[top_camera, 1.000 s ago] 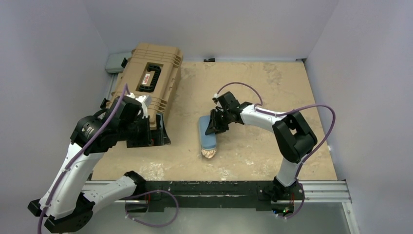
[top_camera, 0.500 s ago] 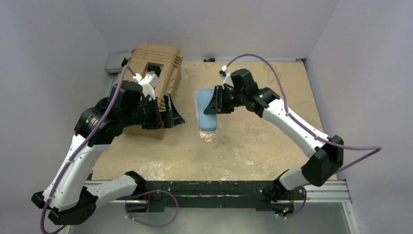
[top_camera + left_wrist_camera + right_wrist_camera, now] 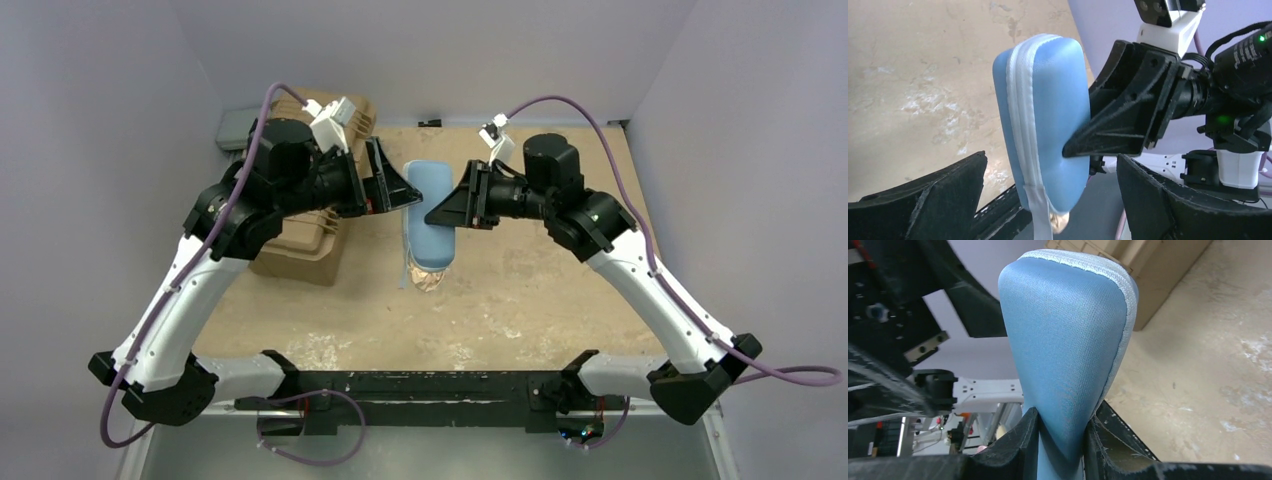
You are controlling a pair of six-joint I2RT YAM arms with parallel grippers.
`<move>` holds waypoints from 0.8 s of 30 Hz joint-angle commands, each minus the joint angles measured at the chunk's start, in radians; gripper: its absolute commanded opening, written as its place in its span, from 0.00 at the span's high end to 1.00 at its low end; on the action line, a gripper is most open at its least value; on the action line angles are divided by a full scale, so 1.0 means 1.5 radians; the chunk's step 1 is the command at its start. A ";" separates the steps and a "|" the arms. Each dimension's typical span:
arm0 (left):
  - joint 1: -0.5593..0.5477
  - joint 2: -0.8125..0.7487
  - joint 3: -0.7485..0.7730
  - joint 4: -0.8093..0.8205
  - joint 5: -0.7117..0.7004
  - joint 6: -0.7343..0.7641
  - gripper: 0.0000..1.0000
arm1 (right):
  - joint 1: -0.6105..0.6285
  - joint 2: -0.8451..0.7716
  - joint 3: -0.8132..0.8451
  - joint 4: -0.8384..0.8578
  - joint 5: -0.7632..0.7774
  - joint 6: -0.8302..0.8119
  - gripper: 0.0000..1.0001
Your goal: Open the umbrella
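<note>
- Table [image 3: 560,290]: sandy mottled top, both arms reaching over its far half.
- Tan hard case [image 3: 300,240]: near far-left corner, partly hidden under left arm.
- Blue sleeve [image 3: 430,215]: raised off table, mid-width toward far edge, rounded closed end up.
- Umbrella [image 3: 429,281]: inside sleeve, only beige end poking from sleeve's lower end.
- Right gripper [image 3: 1060,425]: pinching sleeve from its right side, fingers pressed into fabric.
- Left gripper [image 3: 392,188]: jaws spread wide, facing sleeve's left side, holding nothing.
</note>
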 commanded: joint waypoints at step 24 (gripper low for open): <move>-0.103 0.069 0.202 -0.124 -0.141 -0.067 0.94 | -0.001 -0.143 -0.041 0.076 -0.057 -0.038 0.01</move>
